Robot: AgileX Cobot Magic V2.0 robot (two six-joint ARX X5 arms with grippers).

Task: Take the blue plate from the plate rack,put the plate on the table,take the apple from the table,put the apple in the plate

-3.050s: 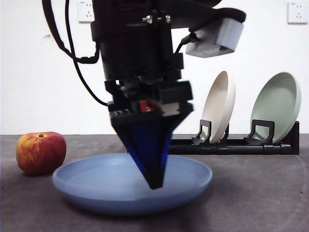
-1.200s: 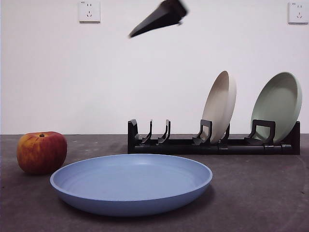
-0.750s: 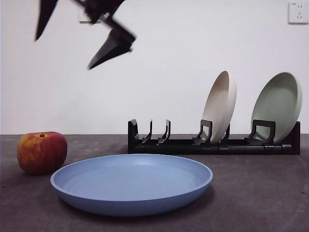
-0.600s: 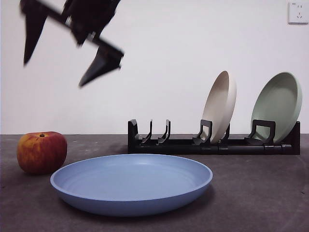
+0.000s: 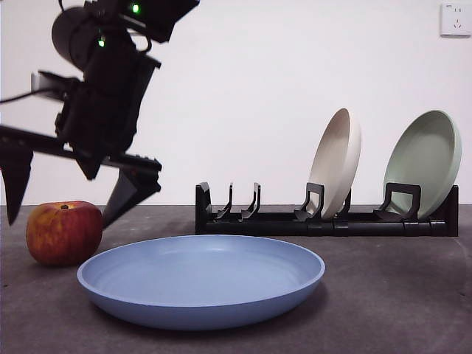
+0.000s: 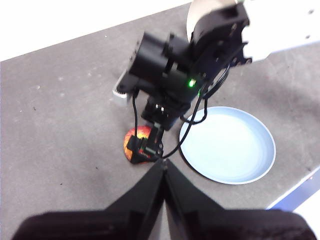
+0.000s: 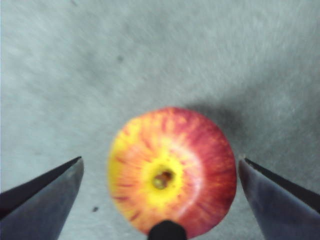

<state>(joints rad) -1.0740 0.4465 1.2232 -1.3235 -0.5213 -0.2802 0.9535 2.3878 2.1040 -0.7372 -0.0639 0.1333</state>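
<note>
Right hand (image 5: pixel 66 192): positioned directly above the apple (image 5: pixel 64 232), jaws spread wide, one to each side of the fruit. The right wrist view looks straight down on the stem dimple, with the left jaw tip well apart from the apple's skin and the right one close at its edge. Nothing is gripped.

Left hand (image 6: pixel 163 165): held high above the bench (image 5: pixel 398 295), jaws pressed together with nothing between them (its own camera looks down on the right arm, the apple and the plate).

Apple: resting on the bench, stem up, just beside the rim of the blue plate (image 5: pixel 200 280) but not touching it in the front view.

Blue plate: lying flat on the bench, right way up, nothing in it, in front of the plate rack (image 5: pixel 324 217).

Plate rack: holds a beige plate (image 5: pixel 335 162) and a pale green plate (image 5: pixel 422 162), both leaning upright in their slots. The slots at the other end stand free.
</note>
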